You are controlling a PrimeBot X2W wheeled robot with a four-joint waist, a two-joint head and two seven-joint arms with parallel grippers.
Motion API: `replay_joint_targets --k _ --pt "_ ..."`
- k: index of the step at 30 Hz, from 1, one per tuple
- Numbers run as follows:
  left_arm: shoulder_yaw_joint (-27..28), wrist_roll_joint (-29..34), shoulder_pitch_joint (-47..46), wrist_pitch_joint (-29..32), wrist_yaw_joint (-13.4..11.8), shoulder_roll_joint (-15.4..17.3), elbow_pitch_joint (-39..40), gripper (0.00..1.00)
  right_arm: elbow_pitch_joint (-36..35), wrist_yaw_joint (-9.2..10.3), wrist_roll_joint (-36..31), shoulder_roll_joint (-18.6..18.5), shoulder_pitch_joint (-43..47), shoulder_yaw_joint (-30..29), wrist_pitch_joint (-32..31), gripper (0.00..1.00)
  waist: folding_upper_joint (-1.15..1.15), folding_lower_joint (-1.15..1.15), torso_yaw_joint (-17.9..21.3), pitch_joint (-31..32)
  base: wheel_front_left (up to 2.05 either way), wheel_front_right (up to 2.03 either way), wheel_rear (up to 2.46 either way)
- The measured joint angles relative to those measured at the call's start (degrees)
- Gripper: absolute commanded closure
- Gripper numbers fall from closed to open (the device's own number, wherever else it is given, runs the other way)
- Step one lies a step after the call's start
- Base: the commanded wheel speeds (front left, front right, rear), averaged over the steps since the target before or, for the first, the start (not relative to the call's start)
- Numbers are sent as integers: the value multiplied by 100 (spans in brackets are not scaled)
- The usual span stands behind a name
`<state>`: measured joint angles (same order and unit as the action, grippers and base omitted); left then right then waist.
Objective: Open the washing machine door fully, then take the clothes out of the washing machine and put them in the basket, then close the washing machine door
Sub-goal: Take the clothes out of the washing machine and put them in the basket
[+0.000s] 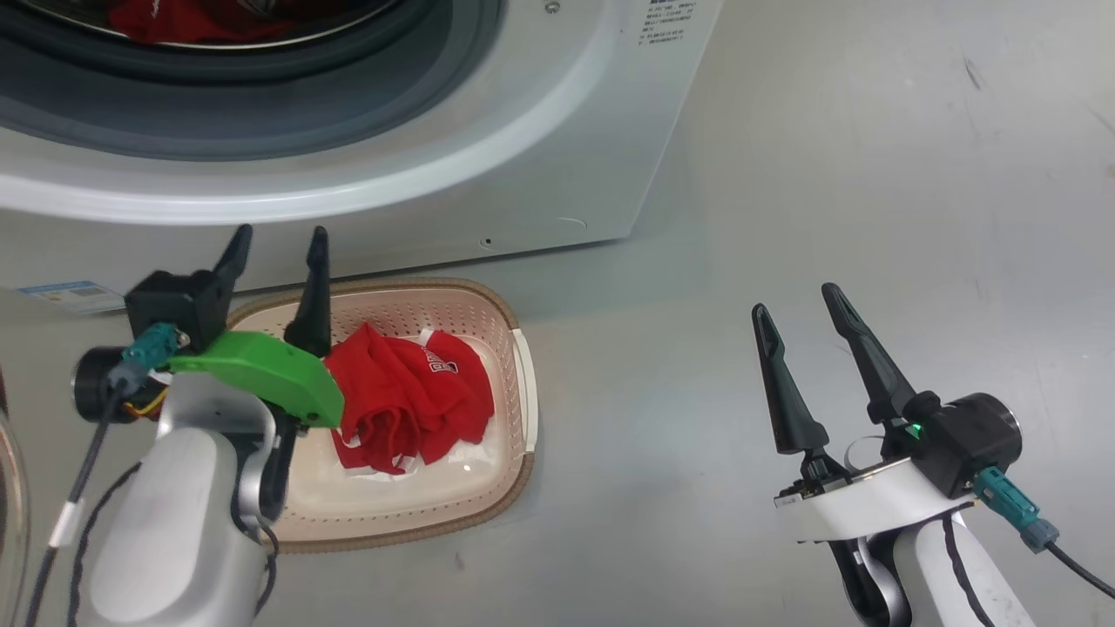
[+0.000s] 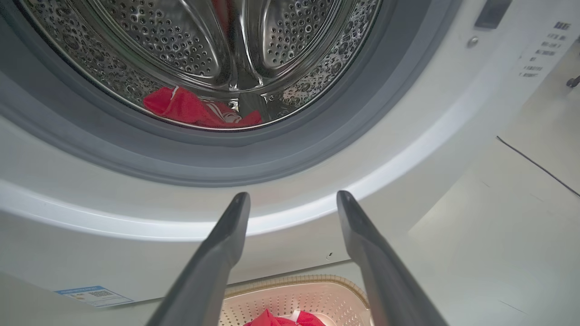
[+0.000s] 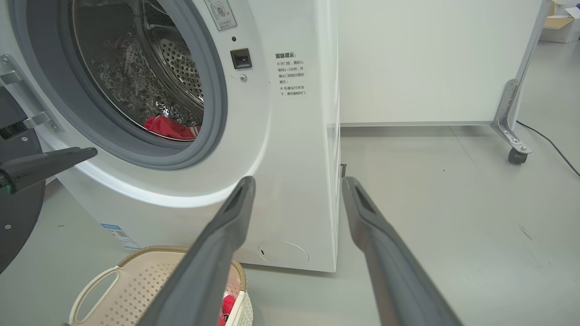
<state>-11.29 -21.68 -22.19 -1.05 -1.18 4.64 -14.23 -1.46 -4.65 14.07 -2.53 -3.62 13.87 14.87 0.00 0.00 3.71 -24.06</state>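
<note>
My left end effector (image 1: 280,233) is spread wide w/ nothing between the fingers, hanging over the basket (image 1: 488,300) at 8 o'clock in head view. My right end effector (image 1: 794,299) is also spread and empty, at 4 o'clock above bare floor (image 1: 784,174).

Risks, as I judge them:
- Some of the clothes (image 2: 190,108) lie low in the drum (image 2: 290,36), at 12 o'clock from my left fingers. Reaching in low could catch a fingertip on the gasket (image 2: 136,154), or drag fabric onto it so the door pinches it at closing.
- The basket sits close under the washing machine (image 1: 523,131) front, so a careless arm swing could shove it away.
- The door (image 3: 18,213) stands open at 9 o'clock in right wrist view, and my left arm could bump it.

Look: bright red jersey fabric w/ white trim, soft and crumpled. One bundle w/ white lettering is heaped in the basket's middle. The drum piece is smaller and flatter, and I can't tell how much is left.
</note>
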Motion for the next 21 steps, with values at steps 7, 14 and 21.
replay_joint_targets --k 7,14,21 --pt "165 -94 -869 659 103 365 -258 0 -87 -25 163 -4 -342 54 0 0 0 0 253 -543 0 0 0" --pt "231 -100 -1720 1236 211 738 -550 0 -98 -26 416 -5 -684 121 0 0 0 0 527 -1044 0 0 0" --pt "274 -82 -2496 1774 318 1067 -720 0 -90 -23 568 -7 -853 175 0 0 0 0 780 -1401 0 0 0"
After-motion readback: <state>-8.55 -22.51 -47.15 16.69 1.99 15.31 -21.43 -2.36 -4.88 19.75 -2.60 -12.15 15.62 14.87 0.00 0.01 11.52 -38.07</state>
